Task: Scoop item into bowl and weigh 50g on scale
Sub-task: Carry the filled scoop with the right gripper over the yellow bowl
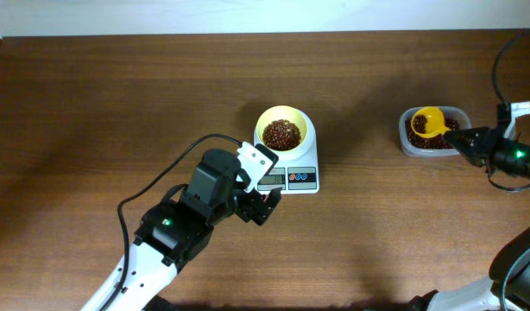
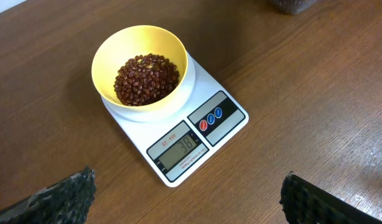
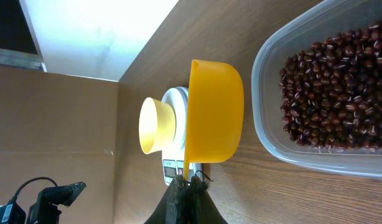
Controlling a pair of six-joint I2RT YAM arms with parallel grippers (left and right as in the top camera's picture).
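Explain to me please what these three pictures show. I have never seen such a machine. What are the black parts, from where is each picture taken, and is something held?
These are two robot arms at a wooden table. One picture looks down from above; the other two come from small cameras on each arm's wrist.

In the middle stands a white scale with a yellow bowl on it, partly filled with red-brown beans. At the right is a clear plastic tub with more beans.

The left gripper, near the scale, is open and holds nothing; the dark ridged shapes at the bottom of its wrist picture are its fingers. The right gripper is shut on the handle of a yellow scoop, beside the tub.
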